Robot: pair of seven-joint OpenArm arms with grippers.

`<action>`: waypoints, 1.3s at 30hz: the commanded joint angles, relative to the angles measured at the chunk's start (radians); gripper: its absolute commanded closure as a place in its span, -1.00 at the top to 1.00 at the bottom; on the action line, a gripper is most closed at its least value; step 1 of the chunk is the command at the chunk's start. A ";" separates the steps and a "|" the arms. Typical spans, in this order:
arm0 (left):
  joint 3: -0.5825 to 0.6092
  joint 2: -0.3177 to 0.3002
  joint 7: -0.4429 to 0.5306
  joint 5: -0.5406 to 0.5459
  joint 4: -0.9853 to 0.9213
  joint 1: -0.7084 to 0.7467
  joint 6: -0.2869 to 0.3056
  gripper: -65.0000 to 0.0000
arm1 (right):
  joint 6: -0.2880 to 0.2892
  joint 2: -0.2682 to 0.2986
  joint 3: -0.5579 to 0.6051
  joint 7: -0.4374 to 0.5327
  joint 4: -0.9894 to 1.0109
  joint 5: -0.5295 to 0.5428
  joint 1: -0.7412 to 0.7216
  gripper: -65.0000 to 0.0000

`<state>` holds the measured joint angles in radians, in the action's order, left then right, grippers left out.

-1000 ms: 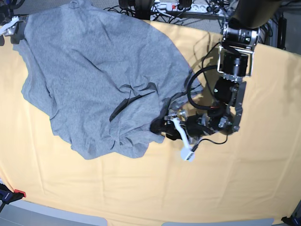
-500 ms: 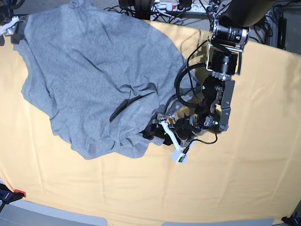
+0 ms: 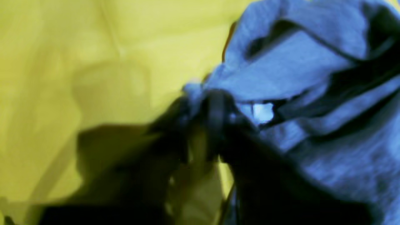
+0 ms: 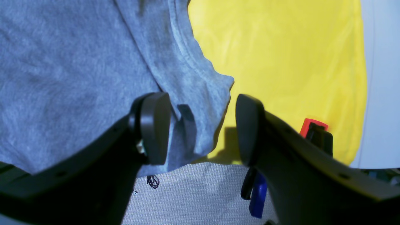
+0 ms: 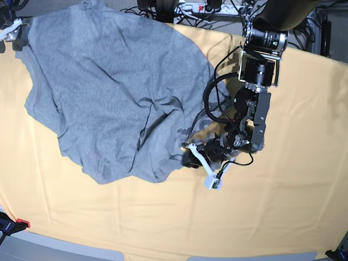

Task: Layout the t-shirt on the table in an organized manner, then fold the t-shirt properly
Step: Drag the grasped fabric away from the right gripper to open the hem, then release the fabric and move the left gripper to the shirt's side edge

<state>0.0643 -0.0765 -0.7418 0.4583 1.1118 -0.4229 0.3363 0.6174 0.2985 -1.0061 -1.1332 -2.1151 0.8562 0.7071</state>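
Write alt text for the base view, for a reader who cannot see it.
A crumpled grey t-shirt covers the upper left of a yellow-orange table. The left gripper meets its lower right edge, while the right gripper sits at the shirt's top left corner.

No text can be read anywhere (the t-shirt (image 5: pixel 109 81) shows plain grey).
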 commanded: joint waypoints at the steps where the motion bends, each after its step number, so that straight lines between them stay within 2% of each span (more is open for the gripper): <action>1: -0.002 0.010 0.008 0.010 0.013 -0.023 0.007 -1.00 | 0.000 0.015 -0.011 0.015 -0.017 0.011 0.008 0.08; 4: -0.002 0.010 0.003 0.018 0.013 -0.028 0.053 -1.00 | 0.000 0.015 -0.011 0.015 -0.017 0.011 0.008 0.08; 10: -0.045 0.004 -0.084 0.025 0.014 -0.110 0.146 -1.00 | 0.000 0.015 -0.011 0.015 -0.017 0.011 0.008 0.08; 13: -0.087 -0.016 -0.090 0.025 0.014 -0.163 0.159 -1.00 | 0.000 0.015 -0.011 0.014 -0.017 0.011 0.008 0.08; 17: -0.105 -0.076 -0.090 0.029 0.014 -0.229 0.158 -1.00 | 0.001 0.015 -0.011 0.012 -0.017 0.011 0.008 0.08; 19: -0.104 -0.103 -0.090 0.054 0.014 -0.250 0.178 -1.00 | 0.001 0.015 -0.011 0.015 -0.017 0.015 0.008 0.08; 25: -0.104 -0.184 -0.090 0.154 0.014 -0.259 0.315 -1.00 | 0.081 0.015 -0.011 -0.027 -0.017 0.189 0.008 0.08; 29: -0.104 -0.253 -0.050 0.169 0.014 -0.259 0.355 -1.00 | 0.081 0.015 -0.011 -0.041 -0.017 0.257 0.008 0.08; 34: -0.104 -0.302 0.035 0.165 0.014 -0.259 0.344 -1.00 | 0.081 0.015 -0.011 -0.041 -0.017 0.298 0.008 0.08; 39: -0.104 -0.269 0.101 0.114 0.014 -0.259 0.344 -1.00 | 0.081 0.014 -0.011 -0.041 -0.017 0.307 0.008 0.08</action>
<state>-0.0341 -0.3386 -0.6754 0.5526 1.1095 -0.6434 0.6769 0.6930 0.2985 -1.0061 -1.1896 -2.1159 1.1450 0.7071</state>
